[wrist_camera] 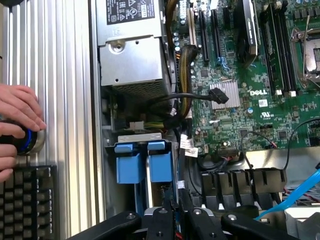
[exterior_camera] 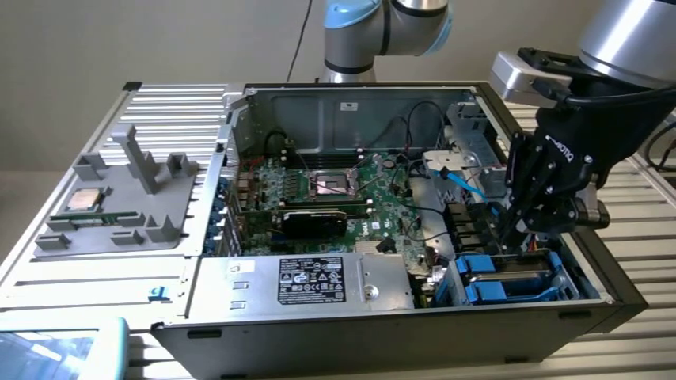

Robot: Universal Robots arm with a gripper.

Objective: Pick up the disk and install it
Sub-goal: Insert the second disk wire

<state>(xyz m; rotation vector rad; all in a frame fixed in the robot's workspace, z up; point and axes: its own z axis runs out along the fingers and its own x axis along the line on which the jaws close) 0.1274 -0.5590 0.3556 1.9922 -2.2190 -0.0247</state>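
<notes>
The pincer point(exterior_camera: 514, 241) reaches down into the open computer case point(exterior_camera: 591, 281) — its fingers drawn together at the edge of the disk point(exterior_camera: 507, 279), which sits in the drive bay in its blue carrier.

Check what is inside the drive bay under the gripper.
Blue carrier frames sit in the bay, with the disk showing as a grey strip between them. The gripper hangs right above it, shut. The disk's label and lower part are hidden.
</notes>
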